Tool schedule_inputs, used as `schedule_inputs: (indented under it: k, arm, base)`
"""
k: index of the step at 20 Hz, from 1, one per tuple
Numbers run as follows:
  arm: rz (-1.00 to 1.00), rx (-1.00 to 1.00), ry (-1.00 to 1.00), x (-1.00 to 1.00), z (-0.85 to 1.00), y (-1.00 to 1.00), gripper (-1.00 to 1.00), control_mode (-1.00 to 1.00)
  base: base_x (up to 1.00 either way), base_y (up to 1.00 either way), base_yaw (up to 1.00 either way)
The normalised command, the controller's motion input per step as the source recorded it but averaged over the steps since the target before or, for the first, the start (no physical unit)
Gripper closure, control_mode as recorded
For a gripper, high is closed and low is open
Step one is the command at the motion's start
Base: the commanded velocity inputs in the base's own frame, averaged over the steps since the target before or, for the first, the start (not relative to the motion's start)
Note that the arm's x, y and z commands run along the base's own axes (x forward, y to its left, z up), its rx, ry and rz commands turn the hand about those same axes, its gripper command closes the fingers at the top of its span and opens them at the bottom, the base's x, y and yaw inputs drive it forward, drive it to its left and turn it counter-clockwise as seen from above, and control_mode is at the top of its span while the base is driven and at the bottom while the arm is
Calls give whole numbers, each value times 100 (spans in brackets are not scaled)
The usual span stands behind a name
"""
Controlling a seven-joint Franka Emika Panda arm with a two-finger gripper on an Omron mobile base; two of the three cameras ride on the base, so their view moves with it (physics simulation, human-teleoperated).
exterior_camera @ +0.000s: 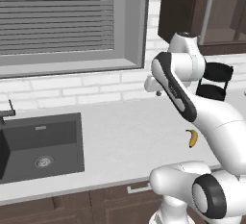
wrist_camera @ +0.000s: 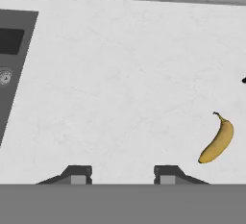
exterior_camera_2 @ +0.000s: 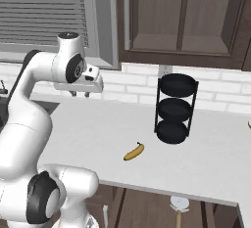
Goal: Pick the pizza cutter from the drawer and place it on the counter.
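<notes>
the gripper hangs high above the counter, its jaws apart and holding nothing. the pizza cutter lies in the open drawer under the counter's front edge. a banana lies near that edge.

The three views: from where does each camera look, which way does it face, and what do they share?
Left base view: behind the arm's left, facing the counter, sink and window; arm rises lower right.
Right base view: behind its right, facing the black rack and the pizza cutter below the counter edge; arm lower left.
Hand view: looks down; the gripper has nothing between its fingertips.
Shared: the banana.
</notes>
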Motion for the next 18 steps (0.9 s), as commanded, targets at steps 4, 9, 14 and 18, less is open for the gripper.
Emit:
schedule_inputs:
  k: [4,9,14,18]
  arm:
    - [0,0,0,-8,-4,-24,-100,-100]
    - [0,2,1,-27,-13,-94,-100,-100]
    - [0,0,0,-45,-44,-100,-100,-100]
    - [-2,0,0,-57,-55,-100,-100,-100]
  base:
    - [0,0,0]
    - [0,0,0]
    - [0,0,0]
    - [0,0,0]
